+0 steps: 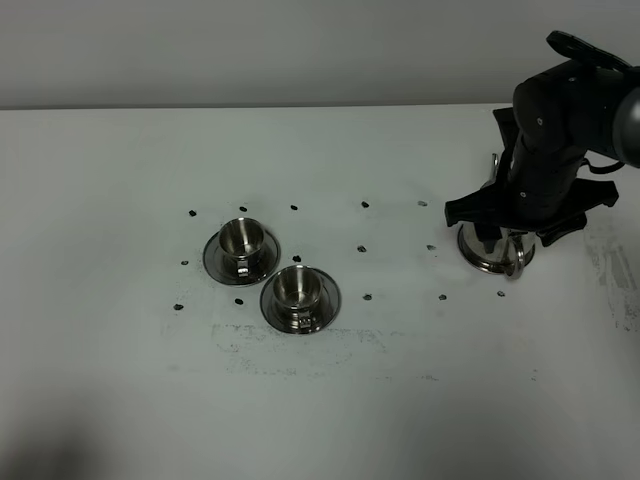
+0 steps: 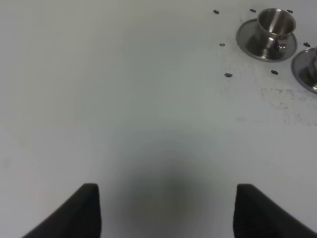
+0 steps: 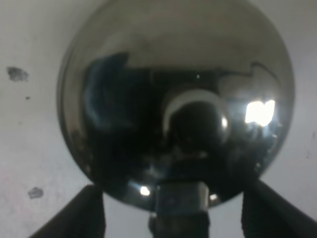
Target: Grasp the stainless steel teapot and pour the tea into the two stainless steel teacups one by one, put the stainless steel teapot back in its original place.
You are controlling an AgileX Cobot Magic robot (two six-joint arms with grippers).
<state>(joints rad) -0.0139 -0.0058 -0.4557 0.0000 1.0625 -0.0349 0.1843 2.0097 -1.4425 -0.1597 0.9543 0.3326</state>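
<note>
The stainless steel teapot (image 1: 492, 250) stands at the right of the table, on its original place, a saucer whose rim (image 1: 476, 261) shows under it. My right gripper (image 1: 515, 225) hangs over it. In the right wrist view the domed lid (image 3: 183, 99) fills the picture. The gripper (image 3: 176, 213) is open, its fingers on either side of the handle's top (image 3: 181, 203), apart from it. The two stainless steel teacups (image 1: 241, 240) (image 1: 298, 285) sit on saucers left of centre. My left gripper (image 2: 166, 213) is open over bare table; one teacup (image 2: 275, 25) lies far ahead of it.
Small dark marks (image 1: 364, 204) dot the white table (image 1: 120, 380) around the cups and between them and the teapot. The left arm is out of the high view. The second cup's saucer (image 2: 308, 69) just shows at the left wrist view's edge.
</note>
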